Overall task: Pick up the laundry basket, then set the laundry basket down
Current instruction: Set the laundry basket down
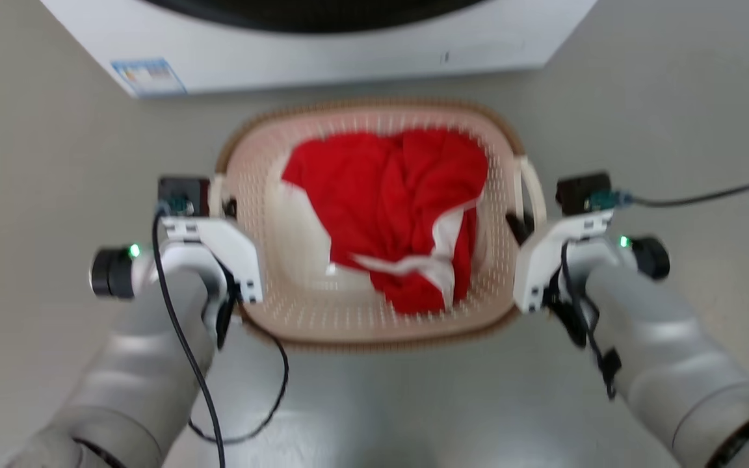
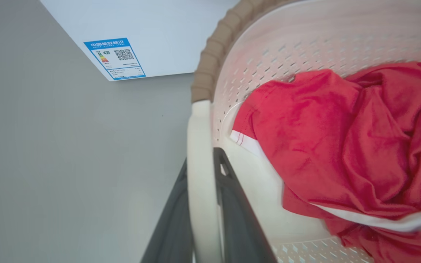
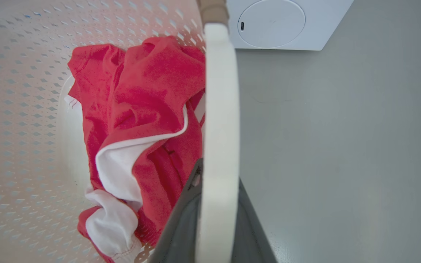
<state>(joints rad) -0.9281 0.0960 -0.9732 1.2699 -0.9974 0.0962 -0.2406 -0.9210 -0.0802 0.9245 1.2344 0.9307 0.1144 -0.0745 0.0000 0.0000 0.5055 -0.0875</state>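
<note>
The laundry basket (image 1: pixel 348 328), cream and perforated with a brown rim, sits between my two arms in front of the washer. A red garment with white trim (image 1: pixel 387 208) lies inside it. My left gripper (image 1: pixel 222 207) is shut on the basket's left white loop handle (image 2: pixel 199 146), with one dark finger on each side of it. On the other side, the right loop handle (image 3: pixel 219 109) is clamped the same way by my right gripper (image 1: pixel 523 224). The head view is blurred, so I cannot tell whether the basket touches the floor.
The white washer (image 1: pixel 322 58) stands just beyond the basket, with a blue label (image 2: pixel 115 58) at its lower left corner. Grey floor (image 1: pixel 673 130) spreads out on both sides. A black cable (image 1: pixel 706 195) trails from my right wrist.
</note>
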